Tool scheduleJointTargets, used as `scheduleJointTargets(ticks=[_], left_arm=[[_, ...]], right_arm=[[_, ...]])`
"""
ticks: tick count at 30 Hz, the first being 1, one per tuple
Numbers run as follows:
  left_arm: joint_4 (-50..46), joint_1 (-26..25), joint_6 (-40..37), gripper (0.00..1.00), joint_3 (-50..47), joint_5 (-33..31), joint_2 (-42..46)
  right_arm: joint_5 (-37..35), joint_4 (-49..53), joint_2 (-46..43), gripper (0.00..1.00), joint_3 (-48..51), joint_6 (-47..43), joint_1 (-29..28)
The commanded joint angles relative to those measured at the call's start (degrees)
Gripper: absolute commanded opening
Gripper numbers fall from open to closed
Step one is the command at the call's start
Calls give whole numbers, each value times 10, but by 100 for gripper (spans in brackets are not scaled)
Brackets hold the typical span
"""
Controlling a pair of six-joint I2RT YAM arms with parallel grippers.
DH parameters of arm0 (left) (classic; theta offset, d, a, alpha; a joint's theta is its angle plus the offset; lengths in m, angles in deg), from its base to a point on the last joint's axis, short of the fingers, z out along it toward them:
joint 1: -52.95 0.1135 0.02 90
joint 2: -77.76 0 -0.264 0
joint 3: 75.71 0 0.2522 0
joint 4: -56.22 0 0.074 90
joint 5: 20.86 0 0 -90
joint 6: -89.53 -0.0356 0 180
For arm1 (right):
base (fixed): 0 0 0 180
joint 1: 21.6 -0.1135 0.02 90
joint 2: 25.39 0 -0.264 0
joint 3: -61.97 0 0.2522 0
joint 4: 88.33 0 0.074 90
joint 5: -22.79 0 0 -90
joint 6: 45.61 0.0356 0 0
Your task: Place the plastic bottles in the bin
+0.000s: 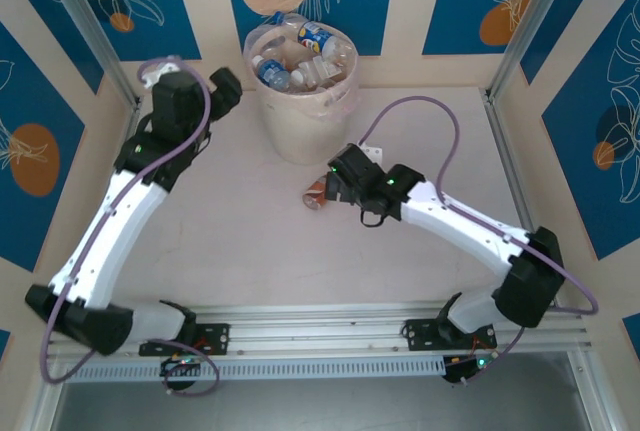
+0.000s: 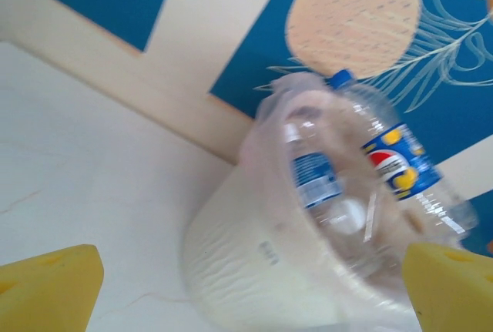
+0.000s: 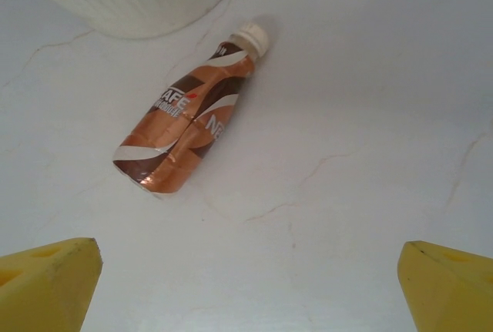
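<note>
The counter (image 1: 250, 241) is being bounded by blue-patterned walls at the back and on both sides, and bare surface is being left open between the two arms. The bin (image 1: 300, 126) is being seen at the far edge, just in front of the back wall. It is being filled to its rim by plastic bottles (image 1: 298, 59) inside a clear liner bag (image 2: 266, 128), with a blue-capped Pepsi bottle (image 2: 397, 164) leaning at the top. The left pincer (image 1: 230, 86) is being held wide, gripping nothing, just left of the bin's rim. The right pincer (image 1: 335, 189) is also being held wide, above a brown coffee bottle (image 3: 189, 128) that is lying on its side near the bin's base, with bare counter around it.
</note>
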Motion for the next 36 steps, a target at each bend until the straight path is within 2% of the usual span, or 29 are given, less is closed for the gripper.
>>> scheduleJointTargets(ticks=[1,5,12,18,26,36], left_arm=[[21,8,-15,99,-73,-49,77],[0,10,-15,100,-149,-68,149],[-36,11,-22,100,-197,-73,204],[-42,11,-18,99,-218,-71,214],[-39,11,-16,99,-228,-68,213],[-45,12,-20,100,-229,-80,216]], right_arm=[[18,-37,42,99,-28,45,-1],[30,-48,111,99,-68,50,1],[53,-60,205,99,-117,48,17],[80,-71,260,99,-132,50,36],[131,-102,314,91,-131,48,61],[156,-110,349,80,-128,15,83]])
